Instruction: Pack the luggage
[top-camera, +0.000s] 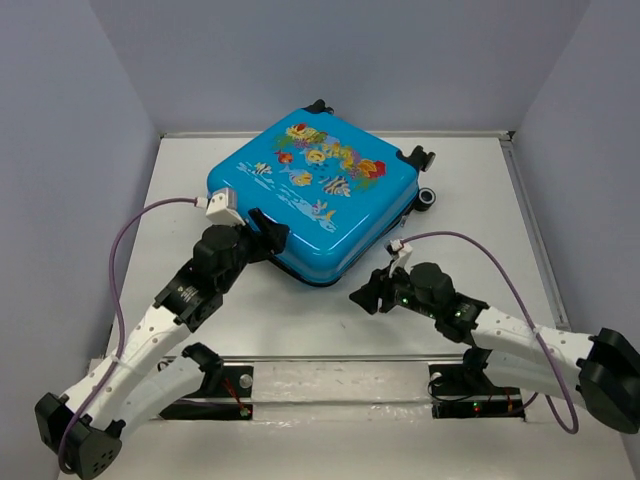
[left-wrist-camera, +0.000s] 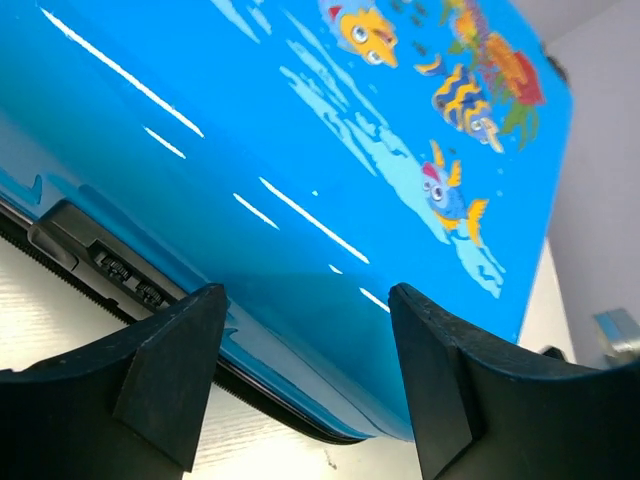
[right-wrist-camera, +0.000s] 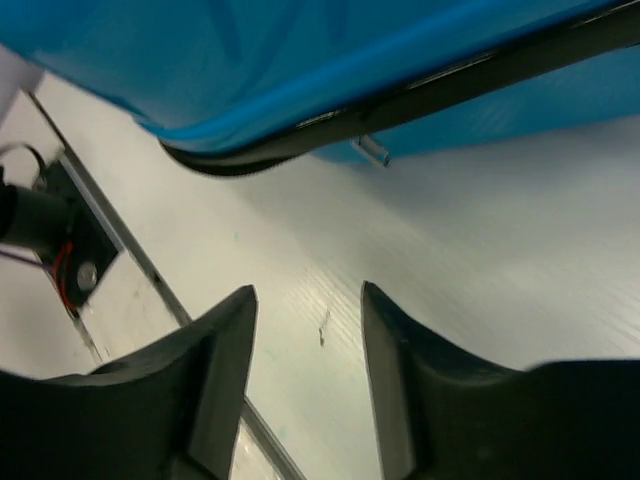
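White table (top-camera: 300, 320), walled on three sides. Blue fish-print luggage (top-camera: 315, 195) lying flat and shut on the far half, one corner turned toward the near edge. Left claw (top-camera: 268, 232) at its near-left side, fingers apart, clamping nothing. Right claw (top-camera: 362, 296) just beside the near corner, fingers apart, empty. Small zipper tab (right-wrist-camera: 372, 150) hanging below the seam.

Glossy smooth plastic luggage (top-camera: 300, 215), matt white table (top-camera: 300, 320), matt black left end effector (left-wrist-camera: 305, 310)
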